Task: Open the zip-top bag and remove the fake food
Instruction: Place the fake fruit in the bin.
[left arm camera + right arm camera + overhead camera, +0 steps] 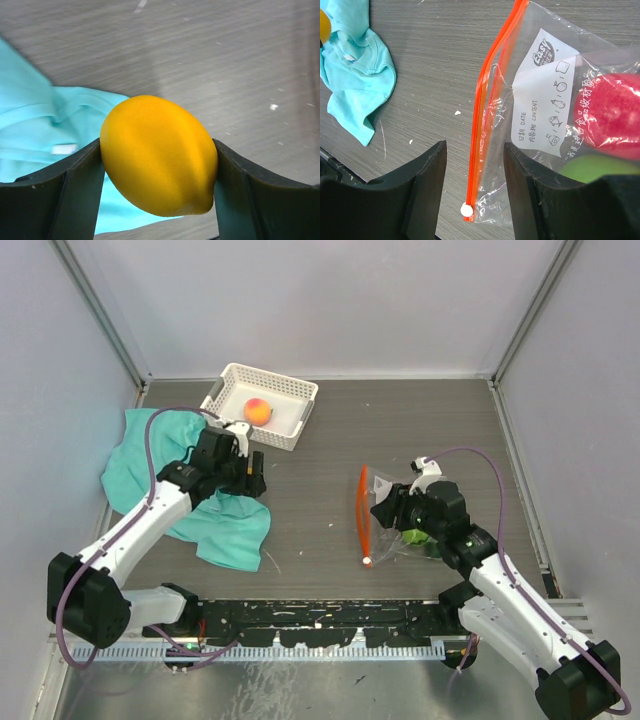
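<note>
The zip-top bag (540,105) lies on the table with its orange-red zipper strip (487,110) on the left and a white slider (466,210) at the near end. A red fruit (610,115) and a green fruit (595,167) sit inside it. My right gripper (475,175) is open, its jaws standing either side of the strip's near end; in the top view it (382,512) is over the bag (395,540). My left gripper (159,170) is shut on a yellow lemon (159,155) above the teal cloth's edge. The top view shows this gripper (252,475) but hides the lemon.
A white slotted basket (228,390) at the back holds a peach-orange fruit (258,411). A teal cloth (160,475) lies crumpled at the left under the left arm, and also shows in the right wrist view (355,75). Walls enclose the table on three sides.
</note>
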Controlling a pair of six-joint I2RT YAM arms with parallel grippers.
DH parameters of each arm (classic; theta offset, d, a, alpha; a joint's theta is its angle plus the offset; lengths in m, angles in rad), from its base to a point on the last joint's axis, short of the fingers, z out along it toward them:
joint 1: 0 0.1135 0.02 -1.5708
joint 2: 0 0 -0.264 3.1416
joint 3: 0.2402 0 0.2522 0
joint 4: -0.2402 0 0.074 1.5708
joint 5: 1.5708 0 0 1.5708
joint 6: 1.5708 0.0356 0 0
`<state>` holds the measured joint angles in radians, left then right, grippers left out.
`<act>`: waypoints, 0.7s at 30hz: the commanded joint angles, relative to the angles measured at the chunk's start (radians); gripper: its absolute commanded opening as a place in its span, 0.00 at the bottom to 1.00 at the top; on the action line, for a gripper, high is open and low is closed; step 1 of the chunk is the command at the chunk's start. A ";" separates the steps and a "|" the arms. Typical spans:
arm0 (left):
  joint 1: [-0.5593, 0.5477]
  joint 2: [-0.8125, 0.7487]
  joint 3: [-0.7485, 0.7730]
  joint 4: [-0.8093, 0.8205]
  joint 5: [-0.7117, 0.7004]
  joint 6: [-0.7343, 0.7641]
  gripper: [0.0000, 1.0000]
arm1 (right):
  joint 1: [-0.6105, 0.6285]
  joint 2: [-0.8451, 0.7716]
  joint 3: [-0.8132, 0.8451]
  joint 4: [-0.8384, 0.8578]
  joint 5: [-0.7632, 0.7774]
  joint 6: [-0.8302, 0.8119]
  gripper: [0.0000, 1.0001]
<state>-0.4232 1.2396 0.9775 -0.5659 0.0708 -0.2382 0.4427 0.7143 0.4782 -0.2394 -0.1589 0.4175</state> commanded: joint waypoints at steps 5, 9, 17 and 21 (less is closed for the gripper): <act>0.004 -0.027 0.033 0.057 -0.356 0.200 0.07 | -0.003 0.004 0.003 0.059 -0.003 -0.014 0.55; 0.003 -0.019 0.000 0.182 -0.444 0.271 0.07 | -0.004 0.008 0.001 0.062 -0.005 -0.014 0.55; 0.003 0.012 -0.114 0.561 -0.573 0.418 0.06 | -0.004 0.009 -0.001 0.066 -0.008 -0.015 0.55; 0.003 0.093 -0.135 0.746 -0.599 0.529 0.04 | -0.004 0.012 -0.003 0.070 -0.011 -0.016 0.55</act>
<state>-0.4232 1.2701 0.8478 -0.1184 -0.4549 0.1551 0.4427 0.7265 0.4717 -0.2317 -0.1596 0.4171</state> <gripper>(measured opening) 0.731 0.548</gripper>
